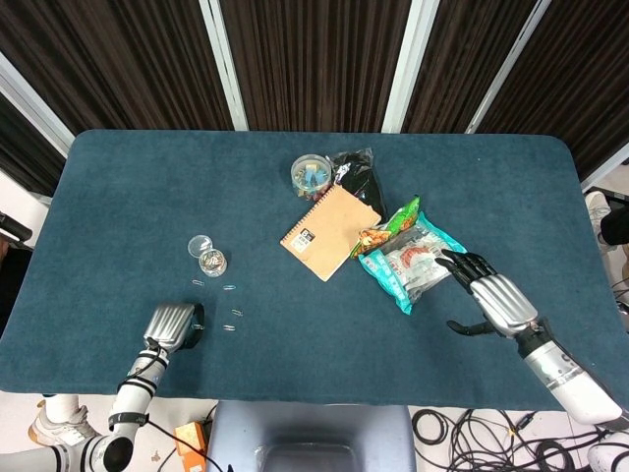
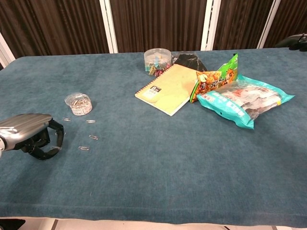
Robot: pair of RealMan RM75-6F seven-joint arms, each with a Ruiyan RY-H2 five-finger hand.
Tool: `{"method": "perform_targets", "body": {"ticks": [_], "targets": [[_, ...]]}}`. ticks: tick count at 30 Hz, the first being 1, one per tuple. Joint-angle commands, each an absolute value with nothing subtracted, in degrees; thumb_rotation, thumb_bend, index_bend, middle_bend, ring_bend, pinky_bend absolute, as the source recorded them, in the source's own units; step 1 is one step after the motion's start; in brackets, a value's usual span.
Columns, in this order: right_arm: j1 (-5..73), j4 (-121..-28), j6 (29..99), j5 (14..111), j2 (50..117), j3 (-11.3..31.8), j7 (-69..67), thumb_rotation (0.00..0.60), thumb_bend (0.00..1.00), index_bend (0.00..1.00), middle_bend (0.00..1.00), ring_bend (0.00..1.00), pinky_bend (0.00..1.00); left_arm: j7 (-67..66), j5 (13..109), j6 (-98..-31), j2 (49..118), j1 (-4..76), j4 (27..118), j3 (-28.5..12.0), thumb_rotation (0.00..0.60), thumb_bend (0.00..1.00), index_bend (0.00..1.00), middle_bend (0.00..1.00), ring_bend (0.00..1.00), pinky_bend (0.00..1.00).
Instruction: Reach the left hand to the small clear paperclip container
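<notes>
The small clear paperclip container [image 1: 212,262] [image 2: 78,103] stands open on the left of the blue table, its lid [image 1: 200,243] lying just behind it. Loose paperclips [image 1: 232,316] [image 2: 88,137] lie scattered in front of it. My left hand [image 1: 172,324] [image 2: 29,136] rests near the table's front-left edge, well short of the container, palm down. Its fingers [image 2: 52,139] are curled in, and I see nothing held in them. My right hand [image 1: 488,295] hovers over the table at the right with fingers spread, at the edge of a teal snack bag [image 1: 403,261]. It holds nothing.
A yellow spiral notebook [image 1: 330,232] [image 2: 166,88] lies mid-table. Behind it are a round clear tub of coloured clips [image 1: 312,173] [image 2: 158,59] and a black pouch [image 1: 356,175]. An orange-green snack packet [image 2: 216,76] overlaps the teal bag [image 2: 244,100].
</notes>
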State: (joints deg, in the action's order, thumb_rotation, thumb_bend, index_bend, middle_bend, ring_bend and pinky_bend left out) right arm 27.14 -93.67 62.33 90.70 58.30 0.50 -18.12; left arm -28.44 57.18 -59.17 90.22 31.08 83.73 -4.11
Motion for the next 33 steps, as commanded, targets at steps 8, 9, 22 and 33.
{"method": "perform_targets", "body": {"ticks": [8, 9, 22, 33], "targets": [[27.2, -93.8, 62.3, 90.7, 58.3, 0.5, -18.0, 0.600, 0.16, 0.00, 0.00, 0.00, 0.00, -29.4, 56.5, -59.3, 89.9, 31.1, 84.0, -4.0, 0.600, 0.37, 0.65, 1.00, 1.00, 1.00], [27.2, -93.8, 62.3, 90.7, 58.3, 0.5, -17.9, 0.600, 0.16, 0.00, 0.00, 0.00, 0.00, -29.6, 56.3, -59.3, 89.8, 31.2, 84.1, -4.0, 0.600, 0.38, 0.65, 1.00, 1.00, 1.00], [27.1, -93.5, 62.4, 90.3, 58.2, 0.8, -18.5, 0.600, 0.16, 0.00, 0.00, 0.00, 0.00, -26.1, 57.9, -61.5, 87.2, 30.9, 87.4, -6.3, 0.600, 0.52, 0.71, 1.00, 1.00, 1.00], [27.0, -92.1, 63.1, 90.5, 58.2, 1.0, -21.3, 0.600, 0.16, 0.00, 0.00, 0.00, 0.00, -25.2, 54.1, -59.3, 89.6, 37.3, 83.0, -14.7, 0.600, 0.54, 0.73, 1.00, 1.00, 1.00]]}}
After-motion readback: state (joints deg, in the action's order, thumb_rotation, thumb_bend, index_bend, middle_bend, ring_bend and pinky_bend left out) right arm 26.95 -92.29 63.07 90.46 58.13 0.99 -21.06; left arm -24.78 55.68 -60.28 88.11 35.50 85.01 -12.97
